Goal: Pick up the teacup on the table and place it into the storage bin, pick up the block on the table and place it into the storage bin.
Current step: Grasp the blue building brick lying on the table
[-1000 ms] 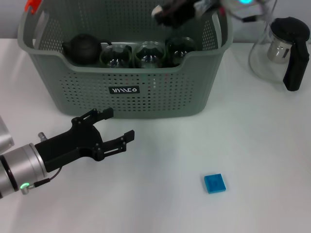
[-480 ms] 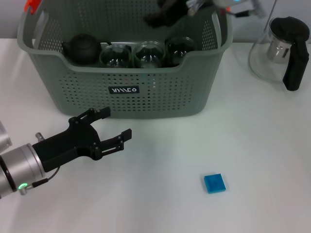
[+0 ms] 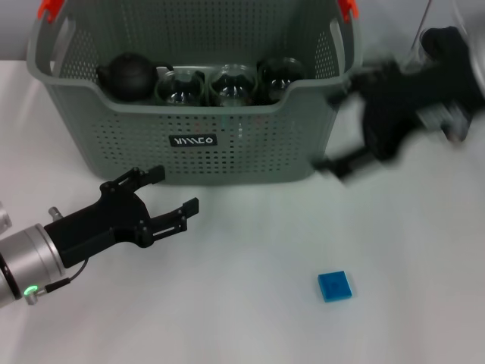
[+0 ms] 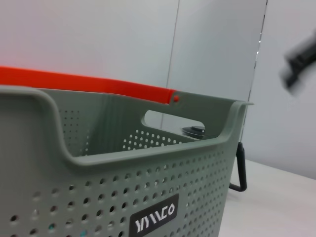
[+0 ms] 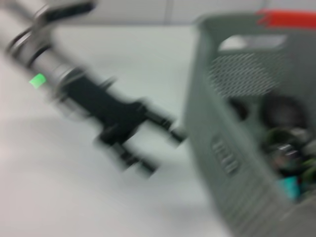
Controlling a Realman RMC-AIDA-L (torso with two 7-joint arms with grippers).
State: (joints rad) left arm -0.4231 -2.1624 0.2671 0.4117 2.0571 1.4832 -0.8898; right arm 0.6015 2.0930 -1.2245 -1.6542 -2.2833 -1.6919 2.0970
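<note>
Head view: the bin (image 3: 227, 144) stands at the back of the white desk (image 3: 250, 326), with a black teapot (image 3: 127, 74) and three glass cups (image 3: 227, 82) in a row inside along its front wall. The blue block (image 3: 334, 286) lies flat on the desk in front of the bin and to its right, well apart from it. The left claw (image 3: 168, 196) hovers low before the bin's front wall, fingers spread and empty. The right claw (image 3: 345, 163) hangs beside the bin's right end, blurred; it is open.

Left wrist view: the bin's (image 4: 123, 197) front wall, label and orange handle take up the left and lower part of the frame.

Right wrist view: blurred; the bin (image 5: 232, 148) with dark things inside, and the left claw (image 5: 155, 145) beside it, open.
</note>
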